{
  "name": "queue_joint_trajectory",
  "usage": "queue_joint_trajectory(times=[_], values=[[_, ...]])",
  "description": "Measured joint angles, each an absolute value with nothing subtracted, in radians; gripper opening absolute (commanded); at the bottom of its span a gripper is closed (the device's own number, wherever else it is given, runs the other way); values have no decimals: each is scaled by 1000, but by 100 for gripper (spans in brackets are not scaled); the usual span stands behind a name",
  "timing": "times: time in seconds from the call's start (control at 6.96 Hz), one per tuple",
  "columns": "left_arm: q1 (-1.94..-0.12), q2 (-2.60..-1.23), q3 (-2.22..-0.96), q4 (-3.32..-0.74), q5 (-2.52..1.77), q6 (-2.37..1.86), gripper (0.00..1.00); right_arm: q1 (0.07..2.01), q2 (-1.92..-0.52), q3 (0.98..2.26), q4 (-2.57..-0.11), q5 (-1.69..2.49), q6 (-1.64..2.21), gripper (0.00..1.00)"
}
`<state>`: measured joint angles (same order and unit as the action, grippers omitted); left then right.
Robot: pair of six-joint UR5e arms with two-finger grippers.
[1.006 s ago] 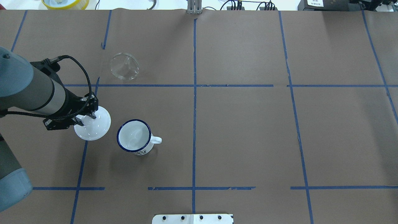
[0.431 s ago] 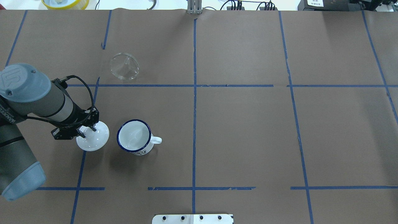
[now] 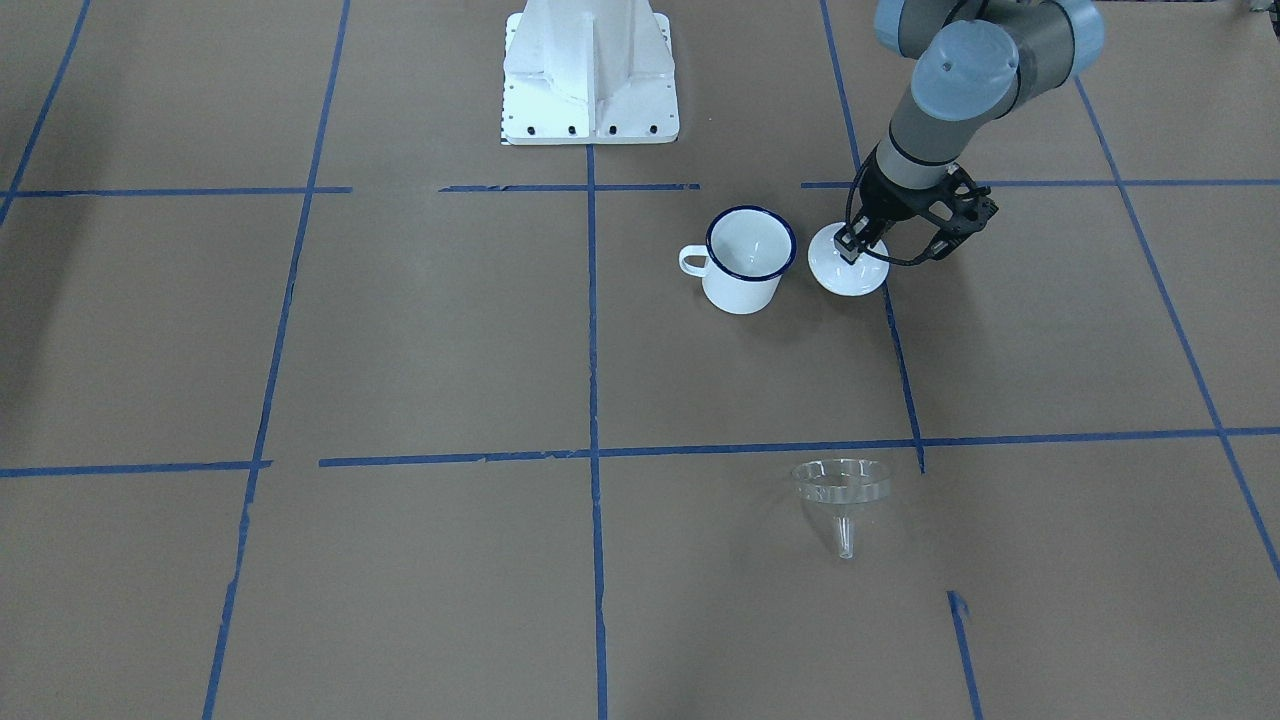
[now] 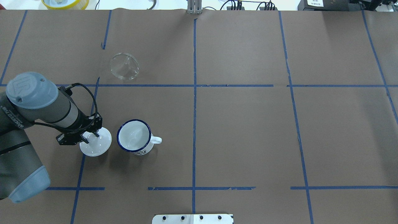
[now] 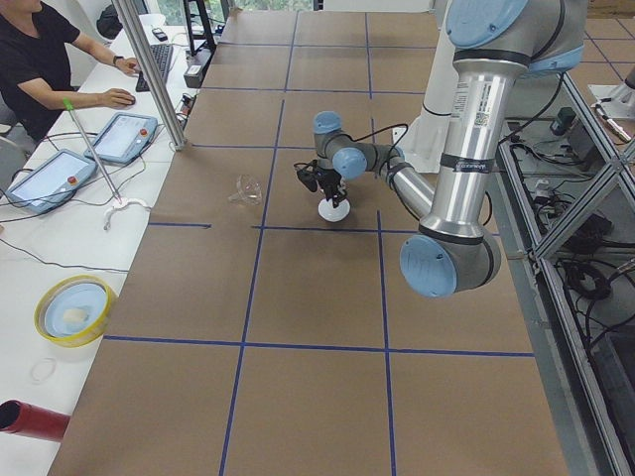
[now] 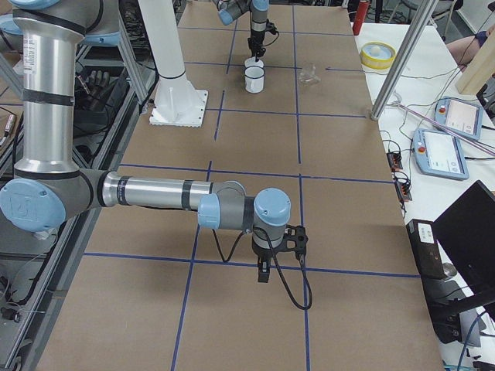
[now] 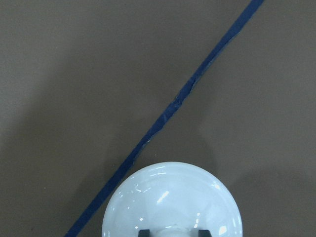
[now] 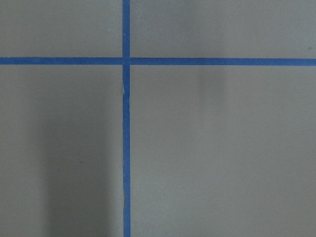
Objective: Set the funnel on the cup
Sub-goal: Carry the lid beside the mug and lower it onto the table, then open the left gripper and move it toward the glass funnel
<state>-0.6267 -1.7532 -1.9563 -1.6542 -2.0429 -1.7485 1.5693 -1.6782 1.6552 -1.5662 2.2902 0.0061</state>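
Your left fingers (image 7: 143,232) hold the lid (image 4: 100,145), just beside the cup (image 4: 134,136); the funnel (image 4: 124,66) lies well apart. Right fingers (image 6: 264,273): open and empty.

brown-papered table (image 4: 248,130) | blue tape grid (image 4: 194,85) | white side bench (image 5: 60,248) | metal post (image 5: 151,74)

We find the cup (image 4: 134,137) standing on the worktop (image 4: 242,130). The lid (image 4: 101,144) lies just beside it on the robot's left, with the left pincer (image 4: 90,136) over its middle. The funnel (image 4: 124,66) lies well apart, farther from the robot.
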Motion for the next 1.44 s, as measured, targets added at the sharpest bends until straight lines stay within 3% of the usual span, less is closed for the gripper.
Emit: queue_joint_trajectory(times=[0.29, 0.72, 1.44], values=[[-624, -1744, -1945, -1678, -2059, -1759, 76, 1569, -1678, 1656, -1566, 2290, 6, 100], [-626, -1735, -1960, -1680, -2063, -1760, 80, 1569, -1678, 1656, -1566, 2290, 6, 100], [-766, -1972, -1893, -1719, -1853, -2090, 82, 1569, -1678, 1655, -1566, 2290, 6, 100]])
